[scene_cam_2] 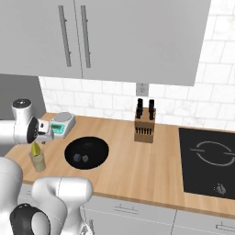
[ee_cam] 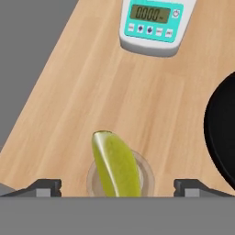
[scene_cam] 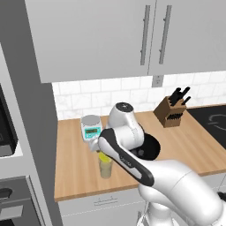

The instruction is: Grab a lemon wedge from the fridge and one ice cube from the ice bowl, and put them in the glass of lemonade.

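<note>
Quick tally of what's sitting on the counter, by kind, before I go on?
Glass, wedge in it: 1
Scale: 1
Ice bowl: 1
Knife block: 1
Total: 4

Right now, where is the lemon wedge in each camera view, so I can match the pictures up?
Left base view: lemon wedge sits at the mouth of the glass of lemonade, lower centre, beside the arm.
Right base view: far left, sticking up from the glass, left of the ice bowl.
Hand view: bottom centre, rising out of the glass between the spread finger tips.
Shared landmark: the white scale with its teal display.
</note>
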Available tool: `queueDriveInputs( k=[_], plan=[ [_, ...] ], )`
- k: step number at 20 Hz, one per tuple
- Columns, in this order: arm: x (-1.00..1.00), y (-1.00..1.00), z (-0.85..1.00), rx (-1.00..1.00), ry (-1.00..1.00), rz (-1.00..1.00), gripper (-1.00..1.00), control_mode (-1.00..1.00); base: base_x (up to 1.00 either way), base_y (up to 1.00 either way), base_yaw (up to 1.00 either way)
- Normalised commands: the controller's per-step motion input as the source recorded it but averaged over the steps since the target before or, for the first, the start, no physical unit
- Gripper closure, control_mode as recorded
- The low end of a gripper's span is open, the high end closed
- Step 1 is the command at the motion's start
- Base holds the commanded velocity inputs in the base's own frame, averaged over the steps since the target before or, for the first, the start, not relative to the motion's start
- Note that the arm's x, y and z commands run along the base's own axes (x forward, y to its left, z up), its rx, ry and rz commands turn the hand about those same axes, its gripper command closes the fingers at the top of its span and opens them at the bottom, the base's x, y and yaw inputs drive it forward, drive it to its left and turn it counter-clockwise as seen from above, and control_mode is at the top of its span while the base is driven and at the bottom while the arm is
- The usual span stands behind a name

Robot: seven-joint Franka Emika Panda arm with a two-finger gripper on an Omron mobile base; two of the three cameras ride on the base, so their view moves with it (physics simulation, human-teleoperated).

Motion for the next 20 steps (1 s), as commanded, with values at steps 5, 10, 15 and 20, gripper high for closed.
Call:
queueDriveInputs(
  k=[5, 10, 15, 20],
  plan=[
    [-0.10, -0.11, 0.19, 0.05, 0.00, 0.00, -1.00, -1.00, 0.00, 0.00, 0.00],
    [-0.09, -0.22, 0.20, 0.09, 0.00, 0.00, -1.00, -1.00, 0.00, 0.00, 0.00],
    [-0.16, -0.14, 0.16, 0.08, -0.02, 0.00, -1.00, -1.00, 0.00, 0.00, 0.00],
    [-0.04, -0.39, 0.17, 0.09, 0.00, 0.00, -1.00, -1.00, 0.00, 0.00, 0.00]
  ],
)
